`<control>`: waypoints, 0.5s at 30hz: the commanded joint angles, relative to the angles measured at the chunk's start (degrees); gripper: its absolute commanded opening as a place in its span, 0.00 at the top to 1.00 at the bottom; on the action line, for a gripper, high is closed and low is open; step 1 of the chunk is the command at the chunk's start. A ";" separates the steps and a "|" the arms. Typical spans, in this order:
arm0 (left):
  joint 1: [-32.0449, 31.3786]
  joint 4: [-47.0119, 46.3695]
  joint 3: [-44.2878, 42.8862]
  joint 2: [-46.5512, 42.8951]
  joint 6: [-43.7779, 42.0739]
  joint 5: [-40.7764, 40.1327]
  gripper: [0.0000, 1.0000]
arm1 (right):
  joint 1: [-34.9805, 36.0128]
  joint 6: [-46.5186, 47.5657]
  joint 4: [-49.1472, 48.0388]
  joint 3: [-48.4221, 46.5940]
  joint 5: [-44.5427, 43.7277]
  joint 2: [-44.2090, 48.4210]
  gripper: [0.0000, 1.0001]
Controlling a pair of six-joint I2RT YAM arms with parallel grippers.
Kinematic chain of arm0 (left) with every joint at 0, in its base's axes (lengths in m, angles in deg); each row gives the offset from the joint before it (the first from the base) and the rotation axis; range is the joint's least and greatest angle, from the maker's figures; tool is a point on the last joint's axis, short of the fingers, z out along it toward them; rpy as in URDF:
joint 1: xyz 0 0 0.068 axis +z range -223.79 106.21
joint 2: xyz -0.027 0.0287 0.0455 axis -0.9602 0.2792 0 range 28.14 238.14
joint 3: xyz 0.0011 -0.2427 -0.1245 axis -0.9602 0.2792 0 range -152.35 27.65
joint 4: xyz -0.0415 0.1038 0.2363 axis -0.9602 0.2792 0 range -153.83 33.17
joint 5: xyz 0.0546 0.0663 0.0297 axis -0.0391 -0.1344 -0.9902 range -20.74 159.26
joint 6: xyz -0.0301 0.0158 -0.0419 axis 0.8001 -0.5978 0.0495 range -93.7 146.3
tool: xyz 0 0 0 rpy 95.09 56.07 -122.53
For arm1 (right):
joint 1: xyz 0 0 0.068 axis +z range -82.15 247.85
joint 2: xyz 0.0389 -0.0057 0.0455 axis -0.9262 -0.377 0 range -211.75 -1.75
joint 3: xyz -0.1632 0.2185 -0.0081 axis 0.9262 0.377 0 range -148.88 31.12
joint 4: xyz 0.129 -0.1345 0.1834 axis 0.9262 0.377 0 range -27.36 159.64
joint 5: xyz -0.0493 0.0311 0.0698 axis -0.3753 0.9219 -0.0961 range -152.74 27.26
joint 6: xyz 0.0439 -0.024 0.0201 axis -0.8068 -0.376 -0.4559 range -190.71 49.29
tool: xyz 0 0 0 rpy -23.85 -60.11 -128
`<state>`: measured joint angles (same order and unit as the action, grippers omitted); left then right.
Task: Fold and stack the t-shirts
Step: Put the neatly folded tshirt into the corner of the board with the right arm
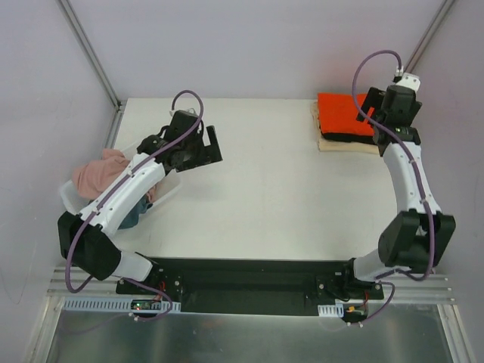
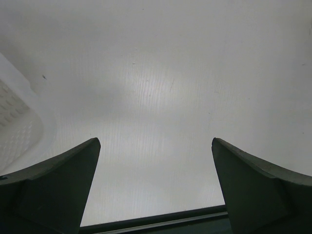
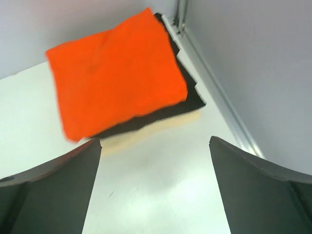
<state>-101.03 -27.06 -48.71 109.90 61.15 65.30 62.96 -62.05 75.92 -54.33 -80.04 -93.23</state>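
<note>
A folded bright orange-red t-shirt [image 1: 340, 113] tops a stack at the back right, over a black shirt [image 3: 187, 103] and a cream-beige shirt [image 3: 146, 135]. The orange-red shirt also shows in the right wrist view [image 3: 117, 73]. My right gripper [image 1: 368, 106] [image 3: 155, 141] is open and empty, just off the stack's edge, over bare table. My left gripper [image 1: 206, 151] [image 2: 156, 141] is open and empty over bare table at the middle left. A dusty pink shirt [image 1: 102, 172] and a grey-blue one [image 1: 132, 215] lie bunched in the tub on the left.
A white plastic tub [image 1: 69, 198] stands at the left table edge, partly under my left arm; its rim shows in the left wrist view [image 2: 14, 122]. Grey walls with metal corner posts [image 1: 91, 53] enclose the white table [image 1: 272, 189].
</note>
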 commanded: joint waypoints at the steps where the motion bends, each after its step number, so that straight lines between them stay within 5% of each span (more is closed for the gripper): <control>1: -1.32 0.84 0.77 -4.41 -1.19 -1.66 0.01 | 3.03 -7.25 -2.21 12.30 2.71 13.39 0.03; 7: -4.47 0.67 4.81 -7.31 0.21 -3.06 0.01 | 15.14 -11.82 1.22 29.27 -5.37 28.34 0.03; 15: -8.09 0.41 15.00 -14.15 4.34 -5.96 0.01 | 20.97 -19.56 1.05 50.09 3.15 45.06 0.03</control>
<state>-108.22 -27.21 -37.47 100.72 62.81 62.10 82.31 -76.19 77.51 -9.76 -79.54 -55.71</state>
